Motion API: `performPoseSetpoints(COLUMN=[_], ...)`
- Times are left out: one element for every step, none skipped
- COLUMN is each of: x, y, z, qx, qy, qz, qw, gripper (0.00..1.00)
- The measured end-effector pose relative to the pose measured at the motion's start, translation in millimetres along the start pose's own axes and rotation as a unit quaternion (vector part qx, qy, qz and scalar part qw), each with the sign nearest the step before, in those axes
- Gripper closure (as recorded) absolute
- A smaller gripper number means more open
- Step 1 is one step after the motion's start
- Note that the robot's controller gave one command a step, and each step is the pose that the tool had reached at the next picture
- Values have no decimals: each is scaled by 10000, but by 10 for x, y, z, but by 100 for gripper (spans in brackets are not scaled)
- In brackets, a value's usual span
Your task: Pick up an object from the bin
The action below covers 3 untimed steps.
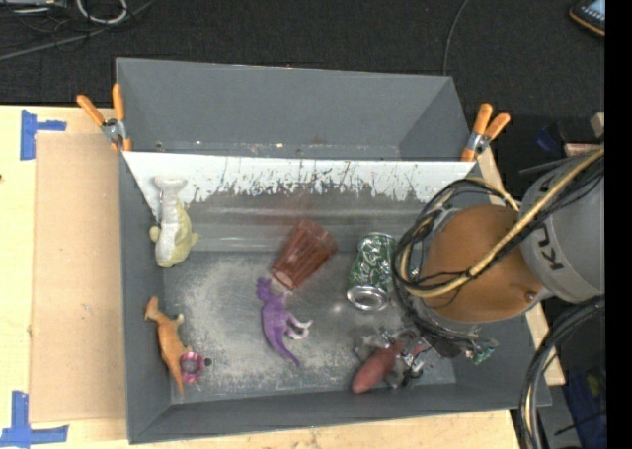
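My gripper reaches down into the bin's front right corner from under the orange dome. Its dark tip sits right against a reddish-brown oval thing lying on the floor near the front wall. Whether that thing is gripped cannot be made out. Just behind the gripper a green patterned can lies on its side, its open silver mouth facing the front.
A red translucent cup lies tipped in the middle. A purple dinosaur toy lies in front of it. At the left are a pale yellow and white bottle-like toy and an orange animal figure with a small pink piece.
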<state>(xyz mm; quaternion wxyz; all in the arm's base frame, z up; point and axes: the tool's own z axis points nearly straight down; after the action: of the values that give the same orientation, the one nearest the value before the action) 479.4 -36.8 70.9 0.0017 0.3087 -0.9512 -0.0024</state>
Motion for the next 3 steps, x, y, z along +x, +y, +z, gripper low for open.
performPoseSetpoints(x=[5,7,6], y=[9,15,18], z=[-38,-90,-138], qx=[-10,-17,-19], qy=[8,17,18], qz=[-3,-5,-9], qw=[10000,10000,10000], gripper=[100,100,100])
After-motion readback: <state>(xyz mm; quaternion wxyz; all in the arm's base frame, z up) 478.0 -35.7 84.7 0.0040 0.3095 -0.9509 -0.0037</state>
